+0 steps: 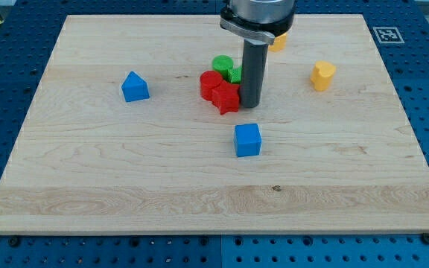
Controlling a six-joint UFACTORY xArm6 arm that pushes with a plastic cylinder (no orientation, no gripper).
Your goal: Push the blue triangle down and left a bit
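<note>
The blue triangle (pixel 135 87) lies on the wooden board (pixel 88 179) at the view's left, apart from the other blocks. My tip (pixel 249 104) rests on the board near the middle, far to the right of the blue triangle. It stands right beside a red star block (pixel 227 98), on its right side. I cannot tell if it touches the star.
A red round block (pixel 210 83) sits next to the red star. A green cylinder (pixel 223 64) and another green block (pixel 234 74) lie just above them. A blue cube (pixel 248 140) lies below my tip. Two yellow blocks lie at the right (pixel 322 75) and behind the rod (pixel 278 41).
</note>
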